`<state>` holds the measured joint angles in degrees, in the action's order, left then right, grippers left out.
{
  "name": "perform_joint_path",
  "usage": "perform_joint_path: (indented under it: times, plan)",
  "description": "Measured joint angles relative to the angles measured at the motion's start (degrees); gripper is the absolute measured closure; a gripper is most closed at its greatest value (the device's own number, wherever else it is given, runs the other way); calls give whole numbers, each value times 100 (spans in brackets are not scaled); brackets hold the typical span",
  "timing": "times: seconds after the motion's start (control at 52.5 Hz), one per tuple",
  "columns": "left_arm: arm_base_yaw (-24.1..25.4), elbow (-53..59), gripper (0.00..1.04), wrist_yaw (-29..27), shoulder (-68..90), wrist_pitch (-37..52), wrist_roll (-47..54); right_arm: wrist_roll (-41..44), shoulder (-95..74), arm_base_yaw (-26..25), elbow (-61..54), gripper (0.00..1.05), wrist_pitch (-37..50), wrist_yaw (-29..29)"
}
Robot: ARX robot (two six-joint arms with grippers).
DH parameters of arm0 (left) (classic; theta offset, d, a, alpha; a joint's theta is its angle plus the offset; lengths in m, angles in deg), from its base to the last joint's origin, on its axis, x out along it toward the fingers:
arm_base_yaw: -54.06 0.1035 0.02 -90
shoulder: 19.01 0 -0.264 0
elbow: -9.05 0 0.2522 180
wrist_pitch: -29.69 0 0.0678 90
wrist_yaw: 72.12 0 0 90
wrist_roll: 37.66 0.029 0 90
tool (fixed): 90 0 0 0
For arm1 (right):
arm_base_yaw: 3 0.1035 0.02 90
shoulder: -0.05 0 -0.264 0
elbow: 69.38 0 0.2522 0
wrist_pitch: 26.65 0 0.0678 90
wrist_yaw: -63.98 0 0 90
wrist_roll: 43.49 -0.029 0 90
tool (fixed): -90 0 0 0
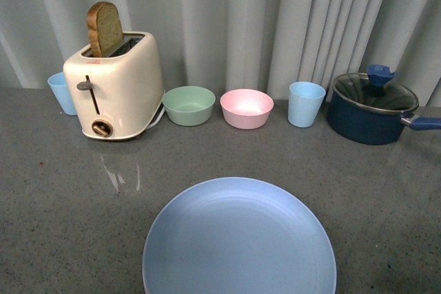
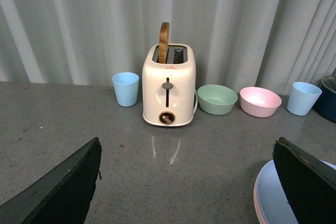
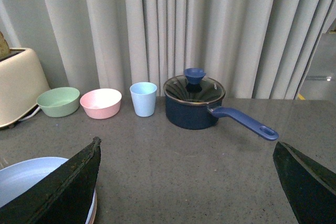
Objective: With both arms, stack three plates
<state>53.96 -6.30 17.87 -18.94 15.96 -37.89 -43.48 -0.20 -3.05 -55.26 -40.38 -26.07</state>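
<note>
Nearest us, the light blue plate lies on top of a stack at the front of the tabletop. The left wrist view shows a pink rim under it, and the right wrist view a pale rim beneath, so we judge the stacking done or nearly so. What remains, we think, is to lift clear without nudging the smooth, matte stack.

The left tool and right tool each hang with fingers spread wide, holding nothing.

Farther back stand a glossy cream toaster with a bread slice, a green bowl, a pink bowl, two blue cups and a dark blue pot with a glass lid.
</note>
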Motion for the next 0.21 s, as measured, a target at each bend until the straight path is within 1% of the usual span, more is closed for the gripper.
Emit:
perform_joint_path:
  times: [0.21]
  plan:
    - [0,0,7,0,0,0,0,0,0,0,0,7,0,0]
